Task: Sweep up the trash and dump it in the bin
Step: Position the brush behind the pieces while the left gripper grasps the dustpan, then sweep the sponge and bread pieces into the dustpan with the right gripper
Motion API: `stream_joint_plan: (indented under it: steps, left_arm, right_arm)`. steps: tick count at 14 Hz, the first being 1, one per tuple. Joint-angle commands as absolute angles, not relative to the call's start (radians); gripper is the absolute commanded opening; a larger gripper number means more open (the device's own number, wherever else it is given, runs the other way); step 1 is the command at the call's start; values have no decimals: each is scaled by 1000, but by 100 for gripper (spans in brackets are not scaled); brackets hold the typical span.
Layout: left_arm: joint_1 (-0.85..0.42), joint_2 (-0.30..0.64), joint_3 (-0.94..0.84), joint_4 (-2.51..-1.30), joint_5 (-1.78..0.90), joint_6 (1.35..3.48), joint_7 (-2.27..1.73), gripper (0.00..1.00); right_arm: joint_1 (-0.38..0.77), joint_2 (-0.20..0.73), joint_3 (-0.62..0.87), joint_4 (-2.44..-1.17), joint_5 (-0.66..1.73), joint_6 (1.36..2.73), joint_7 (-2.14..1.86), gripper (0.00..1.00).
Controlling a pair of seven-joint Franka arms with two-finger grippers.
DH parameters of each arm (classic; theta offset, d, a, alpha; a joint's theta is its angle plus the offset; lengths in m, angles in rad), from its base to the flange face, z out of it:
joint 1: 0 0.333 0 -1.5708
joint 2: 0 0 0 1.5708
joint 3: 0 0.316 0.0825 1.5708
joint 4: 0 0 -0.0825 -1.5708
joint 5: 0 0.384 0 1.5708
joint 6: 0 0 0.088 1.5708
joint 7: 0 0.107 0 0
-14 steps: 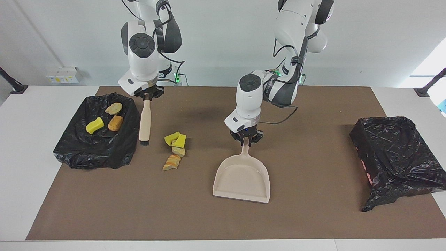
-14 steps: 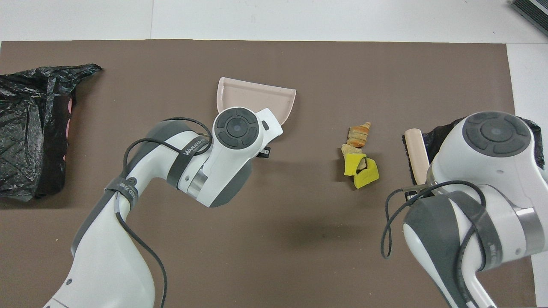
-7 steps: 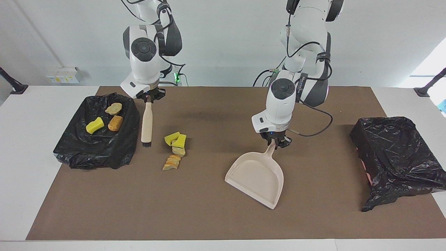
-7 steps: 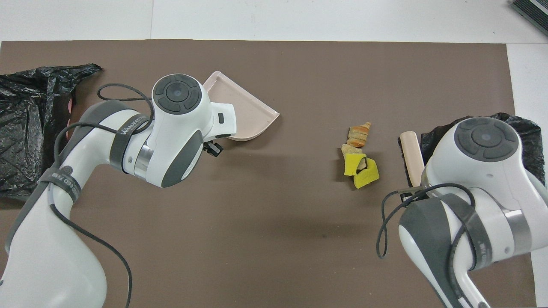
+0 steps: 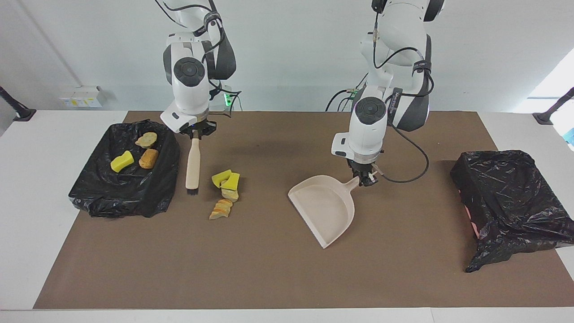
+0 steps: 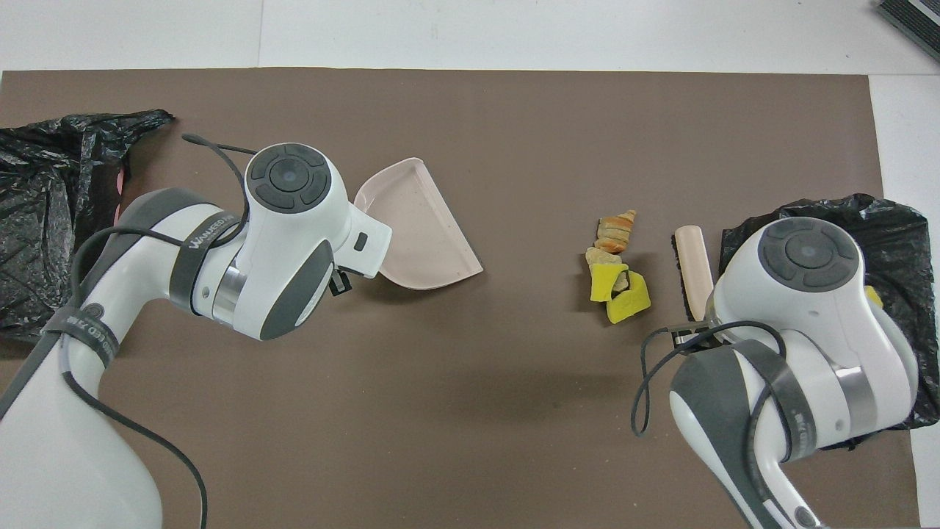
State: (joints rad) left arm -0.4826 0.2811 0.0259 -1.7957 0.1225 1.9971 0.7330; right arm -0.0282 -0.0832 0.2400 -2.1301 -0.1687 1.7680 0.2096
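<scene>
Several scraps of trash lie in a small pile on the brown mat, yellow wedges [image 5: 226, 180] [image 6: 619, 290] and tan bread-like lumps [image 5: 221, 209] [image 6: 615, 231]. Beside the pile the brush [image 5: 193, 163] [image 6: 693, 264] hangs bristles down, with my right gripper [image 5: 194, 133] shut on its handle top. My left gripper [image 5: 365, 179] is shut on the handle of the beige dustpan [image 5: 325, 208] [image 6: 422, 224]. The pan sits low over the mat toward the left arm's end, its mouth turned toward the pile. A bin lined with a black bag [image 5: 125, 188] [image 6: 892, 242] holds three more scraps [image 5: 122, 161].
A second bin under a black bag [image 5: 506, 197] [image 6: 44, 220] stands at the left arm's end of the table. The brown mat [image 5: 269, 278] covers most of the white table.
My left arm has swung the dustpan toward its own end and turned its mouth toward the pile. My right gripper has shifted the brush slightly closer to the pile.
</scene>
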Motion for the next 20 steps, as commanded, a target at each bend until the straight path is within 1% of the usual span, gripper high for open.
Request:
stream_joint_plan:
  steps: [1,3,6,7,9,12,13,16,18,20]
  left_arm:
    - [-520,189,23,-1963,146,2109,825,0]
    - [-520,175,23,-2003,153,2164,883,0]
    - [-511,173,23,-2016,152,2197,930,0]
    - [-509,173,23,-2016,152,2195,930,0]
    - [-509,173,23,-2016,152,2192,924,0]
    - [-505,175,23,-2016,150,2198,920,0]
    - [-505,175,23,-2016,150,2201,920,0]
    - [-506,175,23,-2014,149,2204,908,0]
    - [-506,175,23,-2014,147,2204,905,0]
    - [-506,175,23,-2014,146,2204,905,0]
  right_arm:
    - [-35,-57,244,-2141,-150,1818,244,0]
    - [-26,-2,244,-2141,-152,1874,323,0]
    - [-25,70,244,-2140,-150,1968,369,0]
    - [-12,93,245,-2132,-152,1980,399,0]
    - [31,118,245,-2106,-121,1976,408,0]
    - [58,143,258,-2070,-10,1976,408,0]
    - [92,164,256,-2048,27,1976,408,0]
    - [146,233,258,-1993,72,1994,408,0]
    - [181,236,258,-1971,165,2008,410,0]
    - [213,239,258,-1971,219,2054,410,0]
